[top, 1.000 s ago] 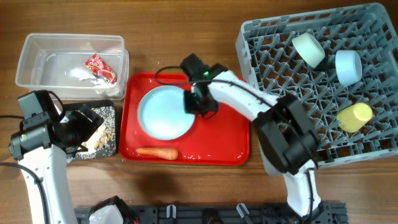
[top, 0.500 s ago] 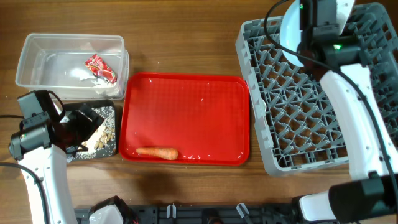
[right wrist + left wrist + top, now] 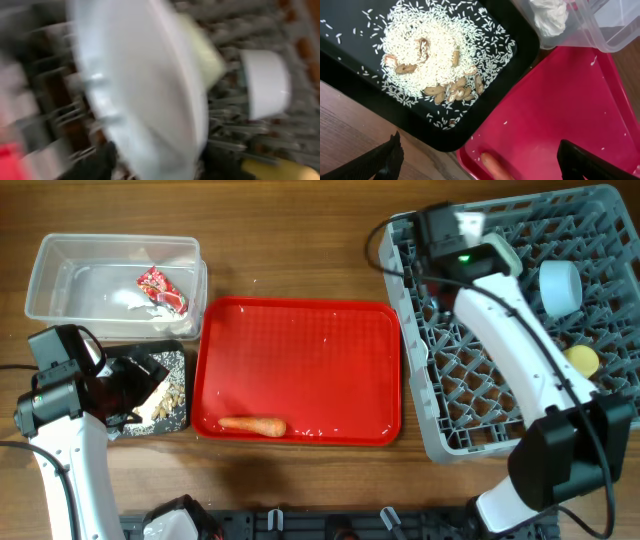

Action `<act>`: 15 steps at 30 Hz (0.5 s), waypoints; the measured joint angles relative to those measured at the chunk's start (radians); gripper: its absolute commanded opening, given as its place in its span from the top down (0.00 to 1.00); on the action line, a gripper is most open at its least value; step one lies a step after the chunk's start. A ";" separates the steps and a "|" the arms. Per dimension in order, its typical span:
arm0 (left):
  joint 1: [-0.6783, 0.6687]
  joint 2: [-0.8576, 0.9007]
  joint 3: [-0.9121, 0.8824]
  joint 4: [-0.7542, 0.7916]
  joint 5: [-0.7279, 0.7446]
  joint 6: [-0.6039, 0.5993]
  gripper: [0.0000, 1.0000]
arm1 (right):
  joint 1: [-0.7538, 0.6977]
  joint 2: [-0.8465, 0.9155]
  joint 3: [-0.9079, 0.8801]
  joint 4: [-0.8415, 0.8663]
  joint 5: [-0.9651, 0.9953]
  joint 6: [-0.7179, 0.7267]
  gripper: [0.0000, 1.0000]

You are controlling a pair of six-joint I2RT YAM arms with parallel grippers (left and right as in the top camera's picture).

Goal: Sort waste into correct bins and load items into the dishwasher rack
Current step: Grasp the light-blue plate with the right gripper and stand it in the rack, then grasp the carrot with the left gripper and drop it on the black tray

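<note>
The light blue plate (image 3: 150, 90) stands on edge among the pegs of the grey dishwasher rack (image 3: 480, 410), blurred by motion. My right gripper (image 3: 157, 162) is open, its dark fingers wide apart on either side of the plate's rim, over the rack's far left corner (image 3: 440, 230). A pale green bowl (image 3: 505, 252), a light blue bowl (image 3: 560, 285) and a yellow cup (image 3: 582, 360) lie in the rack. The carrot (image 3: 252, 425) lies on the red tray (image 3: 300, 360). My left gripper (image 3: 482, 162) hangs open above the black tray (image 3: 350, 65), near the carrot's tip (image 3: 492, 167).
The black tray holds rice and beige food scraps (image 3: 435, 55). The clear tub (image 3: 60, 255) behind it holds a red wrapper (image 3: 162, 290) and white tissue (image 3: 550, 15). The red tray sits between the bins and the rack.
The right arm has carried the plate off the red tray into the rack, and its jaws have come apart. The left arm has not moved.
</note>
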 measured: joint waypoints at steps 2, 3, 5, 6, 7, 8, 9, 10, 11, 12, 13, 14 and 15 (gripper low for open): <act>0.000 0.000 0.000 0.000 0.006 0.000 0.00 | 0.047 -0.022 -0.002 0.000 -0.052 -0.040 0.00; 0.000 0.000 0.000 0.000 0.020 0.000 0.00 | 0.083 -0.056 -0.002 -0.002 -0.094 -0.067 0.00; -0.005 0.000 0.000 -0.008 0.080 -0.001 0.00 | 0.110 -0.119 -0.001 -0.008 -0.220 -0.085 0.00; -0.019 0.000 0.000 -0.011 0.106 -0.004 0.00 | 0.109 -0.134 -0.001 -0.007 -0.293 -0.089 0.00; -0.051 0.000 0.000 -0.018 0.133 -0.015 0.00 | 0.107 -0.141 -0.001 -0.007 -0.370 -0.090 0.00; -0.108 0.000 -0.002 -0.023 0.156 -0.045 0.00 | 0.106 -0.141 -0.001 -0.008 -0.438 -0.090 0.00; -0.170 0.000 -0.007 -0.019 0.173 -0.088 0.00 | 0.106 -0.141 -0.001 -0.010 -0.484 -0.097 0.00; -0.216 0.000 -0.018 -0.008 0.179 -0.127 0.00 | 0.106 -0.141 -0.001 -0.013 -0.506 -0.103 0.00; -0.259 0.000 -0.032 0.010 0.183 -0.169 0.00 | 0.106 -0.141 -0.001 -0.017 -0.520 -0.107 0.00; -0.330 0.000 -0.056 0.048 0.185 -0.218 0.00 | 0.106 -0.141 -0.001 -0.019 -0.529 -0.108 0.00; -0.423 0.000 -0.090 0.092 0.185 -0.299 0.00 | 0.106 -0.141 -0.001 -0.019 -0.537 -0.109 0.00; -0.480 0.005 -0.109 0.116 0.177 -0.357 0.00 | 0.106 -0.141 -0.001 -0.018 -0.539 -0.111 0.00; -0.538 0.015 -0.130 0.146 0.165 -0.433 0.00 | 0.106 -0.141 -0.001 -0.019 -0.541 -0.112 0.00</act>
